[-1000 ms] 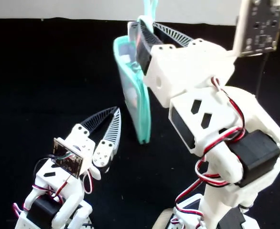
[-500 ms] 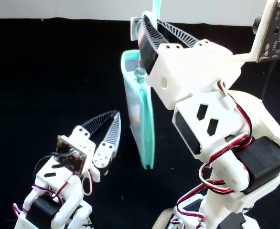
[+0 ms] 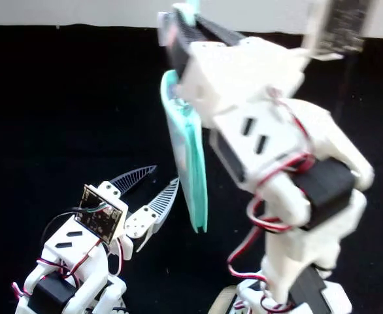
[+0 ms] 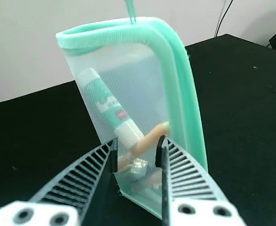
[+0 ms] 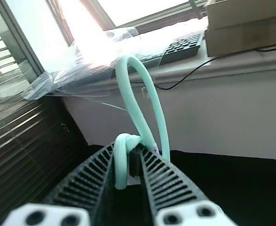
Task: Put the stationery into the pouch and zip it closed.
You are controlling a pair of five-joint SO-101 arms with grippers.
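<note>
- My right gripper (image 5: 128, 153) is clamped on the mint loop (image 5: 140, 94), and the pouch (image 3: 190, 163) hangs upright from it.
- Through the mesh I see a glue stick (image 4: 107, 110) and an orange pen-like piece (image 4: 147, 139) low inside.
- My left gripper (image 4: 138, 141) stands open and empty, just before the pouch's lower corner.

Both arms wear white moulded shells, blocky at the joints, with slanted black slots (image 3: 253, 134) cut in. The left gripper (image 4: 138, 141) and right gripper (image 5: 127, 150) have black fingers ribbed like fishbone, tapering to points, on white mounts with round screw holes. Black servo blocks (image 3: 325, 186) sit at the joints. Red, white and black cables (image 3: 270, 219) loop between segments. A bare circuit board (image 3: 103, 214) sits on the wrist.
</note>
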